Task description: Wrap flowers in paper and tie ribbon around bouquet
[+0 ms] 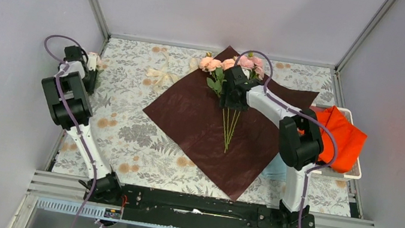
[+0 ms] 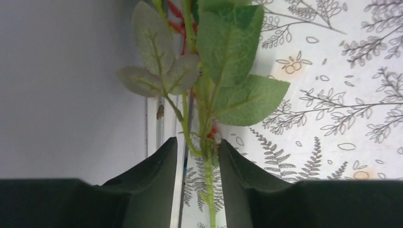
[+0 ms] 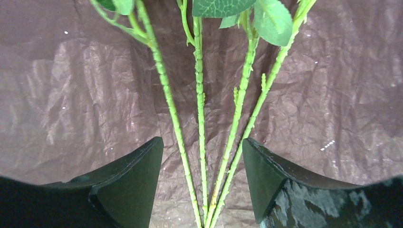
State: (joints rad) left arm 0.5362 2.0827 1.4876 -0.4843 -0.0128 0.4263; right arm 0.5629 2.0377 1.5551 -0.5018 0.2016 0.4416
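**Right claw straddles the bunch, left claw is off in the corner with a stray stem**

The flowers (image 1: 228, 64) lie on the paper (image 1: 187, 118), blooms at its far corner and stems (image 3: 199, 95) running straight toward the near side; so the long axis is far-to-near, and the right gripper (image 3: 202, 145) sits across it, just on the near side of the leaves (image 3: 271, 19). Its jaws stand wide, all four stems between them and none pinched; that claw is plainly the nearer one to the bunch.

The left gripper (image 2: 197, 145) is way over at the far left edge of the tablecloth (image 1: 119, 110), well apart from the paper; its jaws are narrow around a single leafy stem (image 2: 208, 156), with a sliver of gap on one side, so I can't tell if it's actually gripping. My guess is that stem needs carrying right and laying along the same far-near line.

The top view gives the layout, plus the ribbon (image 1: 160, 76) lying between that claw and the paper, but it hides both sets of jaws; only the wrist views show what sits between the fingers.
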